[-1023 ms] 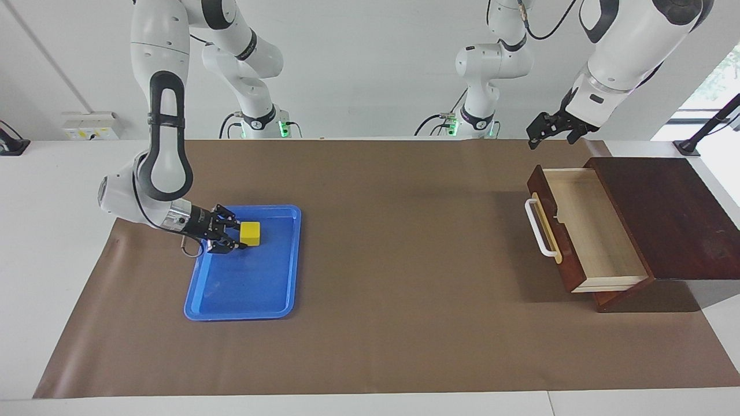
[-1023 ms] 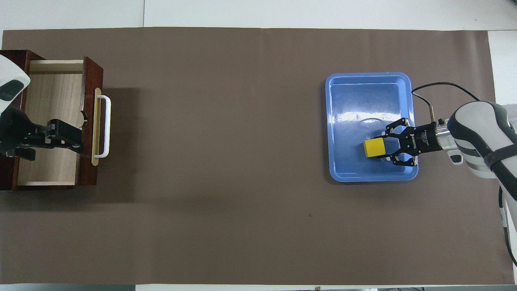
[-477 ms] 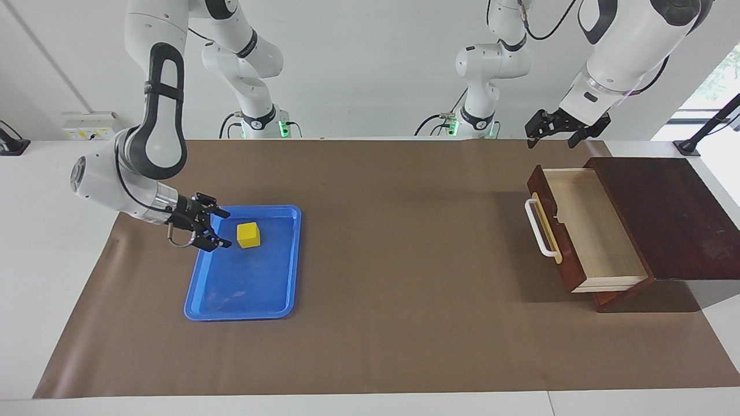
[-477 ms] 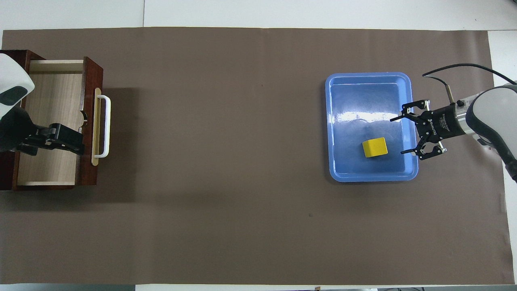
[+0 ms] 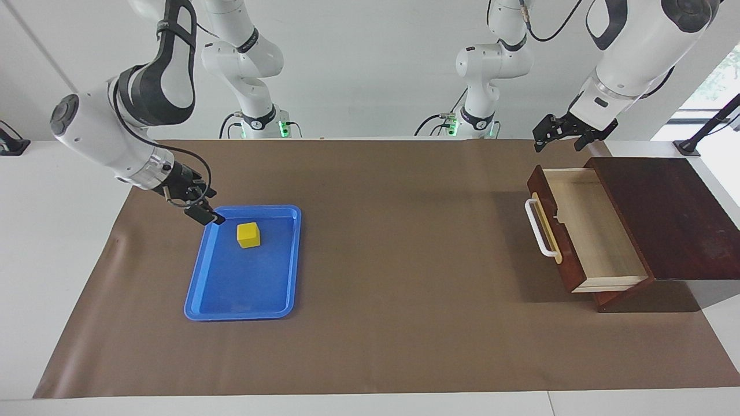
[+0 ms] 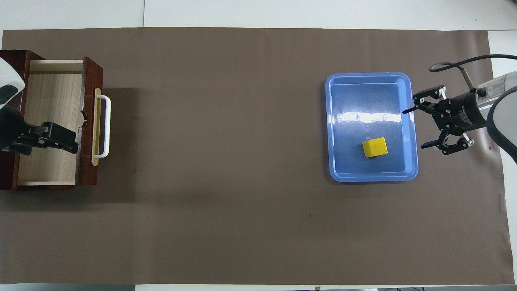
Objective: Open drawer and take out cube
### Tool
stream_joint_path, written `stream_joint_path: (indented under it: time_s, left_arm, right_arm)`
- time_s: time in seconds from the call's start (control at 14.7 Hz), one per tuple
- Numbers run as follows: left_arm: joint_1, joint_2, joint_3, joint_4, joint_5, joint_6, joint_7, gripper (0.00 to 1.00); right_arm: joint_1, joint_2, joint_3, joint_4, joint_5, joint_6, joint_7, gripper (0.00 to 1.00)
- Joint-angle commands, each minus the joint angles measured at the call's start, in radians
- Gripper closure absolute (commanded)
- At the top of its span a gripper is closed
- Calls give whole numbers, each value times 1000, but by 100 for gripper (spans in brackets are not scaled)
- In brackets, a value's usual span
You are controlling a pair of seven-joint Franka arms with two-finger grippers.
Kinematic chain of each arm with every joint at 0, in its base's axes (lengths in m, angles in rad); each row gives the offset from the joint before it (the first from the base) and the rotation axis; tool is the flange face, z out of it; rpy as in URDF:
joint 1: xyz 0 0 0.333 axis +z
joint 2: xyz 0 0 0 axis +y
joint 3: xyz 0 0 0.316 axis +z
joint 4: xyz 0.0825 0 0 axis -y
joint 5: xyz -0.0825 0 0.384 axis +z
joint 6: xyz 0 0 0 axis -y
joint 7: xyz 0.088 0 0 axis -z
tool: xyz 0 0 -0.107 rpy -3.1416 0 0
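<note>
The yellow cube [image 5: 249, 235] [image 6: 375, 147] sits free in the blue tray [image 5: 231, 312] [image 6: 371, 178], in the half nearer the robots. My right gripper [image 5: 206, 211] [image 6: 413, 129] hangs open over the tray's rim at the right arm's end, apart from the cube. At the left arm's end of the table the dark wooden drawer [image 5: 595, 225] [image 6: 52, 101] stands pulled out, its white handle [image 5: 537, 228] [image 6: 106, 125] toward the table's middle and its light wood inside bare. My left gripper [image 5: 558, 144] [image 6: 60, 139] is raised over the drawer, open and holding nothing.
The drawer slides out of a low dark wooden cabinet [image 5: 670, 214] at the table's end. A brown mat [image 5: 404, 260] covers the table between tray and drawer.
My right gripper let go of the cube, opened wide and drew back and up to the tray's edge. The cube stays in the tray. The left gripper shifted only slightly.
</note>
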Motion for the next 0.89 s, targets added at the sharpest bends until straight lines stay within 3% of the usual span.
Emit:
stream_joint_path:
  time_s: [0.0, 0.27, 0.61, 0.82]
  left_arm:
    - [0, -18, 4, -26, 0, 30, 5, 0]
    - [-1, -20, 4, -26, 0, 30, 2, 0]
    - [5, -20, 3, -25, 0, 28, 2, 0]
    - [2, -21, 3, -26, 0, 28, 2, 0]
  right_arm:
    - [-9, -49, 60, 37, -121, -33, -100, 0]
    - [-9, -122, 94, 37, -198, -79, -339, 0]
    - [-9, -145, 95, 22, -288, -98, -648, 0]
    - [-11, -146, 95, 22, -289, -98, -723, 0]
